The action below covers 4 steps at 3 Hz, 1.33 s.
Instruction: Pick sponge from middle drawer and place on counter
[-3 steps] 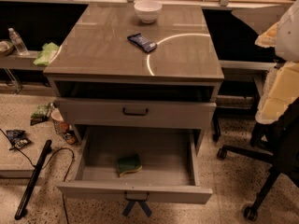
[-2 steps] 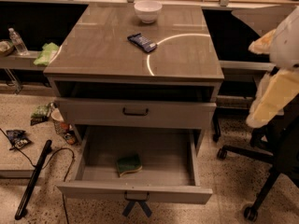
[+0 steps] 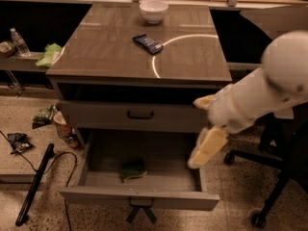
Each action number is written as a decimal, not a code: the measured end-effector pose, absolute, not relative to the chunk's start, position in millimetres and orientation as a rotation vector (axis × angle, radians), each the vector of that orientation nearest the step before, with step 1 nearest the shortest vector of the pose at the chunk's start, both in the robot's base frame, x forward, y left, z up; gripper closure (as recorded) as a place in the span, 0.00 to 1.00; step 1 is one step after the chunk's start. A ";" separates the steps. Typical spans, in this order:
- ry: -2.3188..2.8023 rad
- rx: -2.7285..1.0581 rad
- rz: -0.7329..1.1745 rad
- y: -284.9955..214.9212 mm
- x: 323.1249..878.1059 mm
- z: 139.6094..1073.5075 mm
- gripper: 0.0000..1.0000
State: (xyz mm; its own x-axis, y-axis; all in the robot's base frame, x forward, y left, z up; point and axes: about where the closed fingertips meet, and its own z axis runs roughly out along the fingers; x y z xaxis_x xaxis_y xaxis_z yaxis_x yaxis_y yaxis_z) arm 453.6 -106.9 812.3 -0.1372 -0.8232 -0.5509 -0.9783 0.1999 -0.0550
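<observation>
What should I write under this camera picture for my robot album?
Robot gripper hangs at the open drawer's right side; the sponge lies inside, near the front.

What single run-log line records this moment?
gripper: open, over right of middle drawer | sponge: in drawer, ungrasped | counter: no sponge yet

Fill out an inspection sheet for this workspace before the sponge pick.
Surface: counter, glossy, with a curved light streak.
Job's things: sponge lies in the open middle drawer, near its front; not yet on the counter.
Clutter: white bowl and dark blue snack wrapper on the counter.
Grippers: gripper hangs over the drawer's right side, apart from the sponge.
Cables: black cable on the floor at left.
Surroundings: green cloth, water bottle, floor litter, chair base.
</observation>
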 end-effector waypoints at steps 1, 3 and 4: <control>1.978 -1.670 0.517 -42.7 451.1 721.2 0.00; 1.938 -1.660 0.578 -28.5 457.0 706.6 0.00; 1.809 -1.738 0.720 27.8 472.8 643.4 0.00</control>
State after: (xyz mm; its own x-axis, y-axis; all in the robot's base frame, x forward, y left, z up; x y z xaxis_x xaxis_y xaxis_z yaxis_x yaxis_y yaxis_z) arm 472.8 27.8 643.4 -0.0360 -0.7197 -0.6934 -0.9993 0.0325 0.0182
